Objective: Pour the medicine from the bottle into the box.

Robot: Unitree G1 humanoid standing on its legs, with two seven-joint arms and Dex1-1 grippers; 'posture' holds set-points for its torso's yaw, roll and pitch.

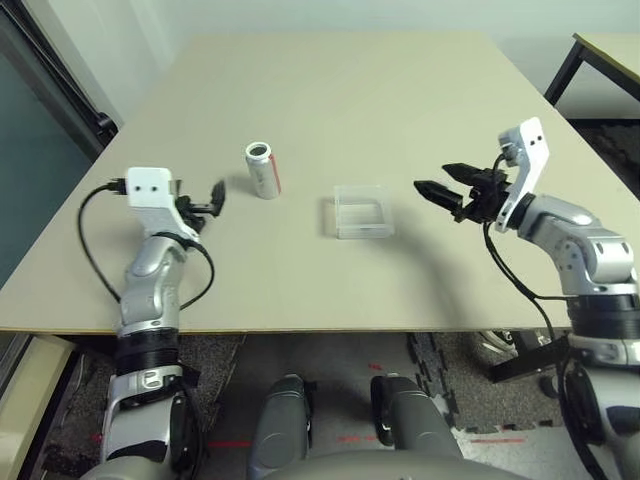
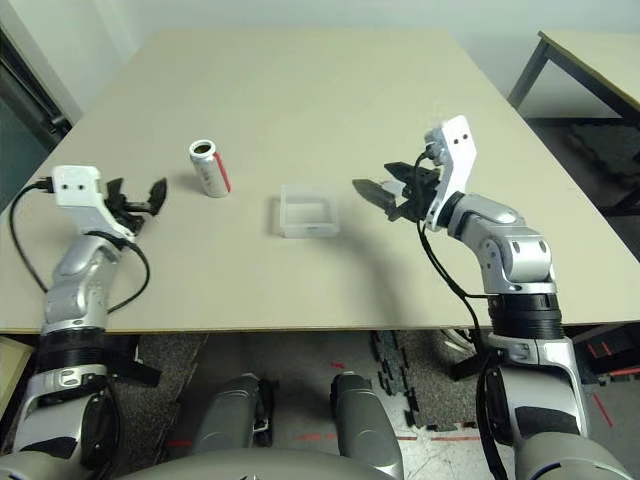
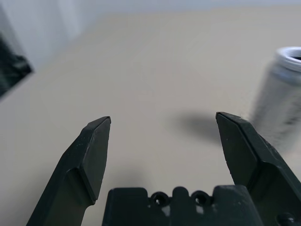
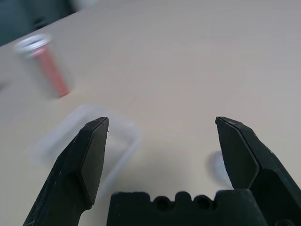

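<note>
Both end effectors spread, empty; upright silver bottle (image 1: pixel 262 168), red-and-white label, top open.

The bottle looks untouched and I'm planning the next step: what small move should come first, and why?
Probably bring the left gripper toward the bottle to grasp it. It stands upright on the table, free, nearest that gripper, whose jaws are open and empty; the box waits beside it.

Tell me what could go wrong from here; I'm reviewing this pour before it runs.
The bottle stands upright with its top open, beside the open left pincer; a clumsy approach could tip it and spill. The box is shallow and clear, so a pour may overshoot its rim. The open right pincer hovers close and could nudge the box.
</note>
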